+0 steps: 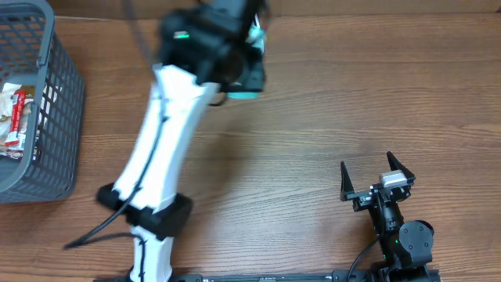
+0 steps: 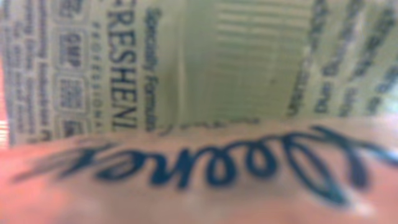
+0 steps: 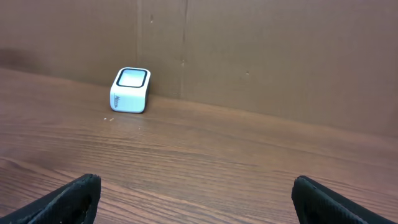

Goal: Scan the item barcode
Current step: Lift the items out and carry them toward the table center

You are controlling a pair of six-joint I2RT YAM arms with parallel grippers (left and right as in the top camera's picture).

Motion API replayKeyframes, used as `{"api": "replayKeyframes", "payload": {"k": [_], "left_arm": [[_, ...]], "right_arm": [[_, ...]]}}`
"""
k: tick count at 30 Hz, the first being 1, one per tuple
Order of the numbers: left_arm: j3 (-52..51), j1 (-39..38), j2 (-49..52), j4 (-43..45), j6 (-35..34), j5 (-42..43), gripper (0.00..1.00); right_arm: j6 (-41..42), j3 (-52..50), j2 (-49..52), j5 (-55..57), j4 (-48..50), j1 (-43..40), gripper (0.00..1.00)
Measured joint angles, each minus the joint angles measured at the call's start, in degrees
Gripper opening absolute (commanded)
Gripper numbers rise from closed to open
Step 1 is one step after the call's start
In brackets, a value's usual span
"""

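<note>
The item [image 2: 199,93], a pale green and pink package with printed text and dark script, fills the whole left wrist view at very close range and hides the fingers. From overhead, my left gripper [image 1: 246,59] is raised and blurred at the top middle of the table, shut on the item, of which only teal edges [image 1: 243,95] show. A small white box scanner [image 3: 130,90] with a dark-rimmed window stands by the back wall in the right wrist view. My right gripper [image 1: 376,176] [image 3: 199,199] rests open near the front right with nothing between its fingers.
A grey plastic basket [image 1: 63,94] stands at the left edge with snack packets [image 1: 16,117] inside. The white left arm [image 1: 164,149] stretches diagonally across the middle of the wooden table. A brown cardboard wall [image 3: 249,50] closes off the back.
</note>
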Motion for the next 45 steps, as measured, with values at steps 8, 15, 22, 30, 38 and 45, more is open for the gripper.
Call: {"api": "replayKeyframes", "payload": {"k": [8, 15, 22, 30, 38, 45], "left_arm": [[0.0, -7.8, 11.9, 4.0, -3.9, 0.0, 0.04], [-0.1, -14.2, 18.9, 9.0, -5.2, 0.2, 0.04], [-0.1, -18.1, 22.2, 13.9, -6.3, 0.2, 0.04], [-0.1, -19.6, 26.0, 15.8, -8.7, 0.3, 0.04], [-0.1, -19.6, 28.7, 15.9, -9.6, 1.6, 0.04], [-0.1, -19.8, 30.7, 16.1, -9.9, 4.3, 0.36]], "right_arm": [[0.0, 0.0, 0.0, 0.0, 0.0, 0.0, 1.0], [0.0, 0.0, 0.0, 0.0, 0.0, 0.0, 1.0], [0.0, 0.0, 0.0, 0.0, 0.0, 0.0, 1.0], [0.0, 0.0, 0.0, 0.0, 0.0, 0.0, 1.0], [0.0, 0.0, 0.0, 0.0, 0.0, 0.0, 1.0], [0.0, 0.0, 0.0, 0.0, 0.0, 0.0, 1.0]]}}
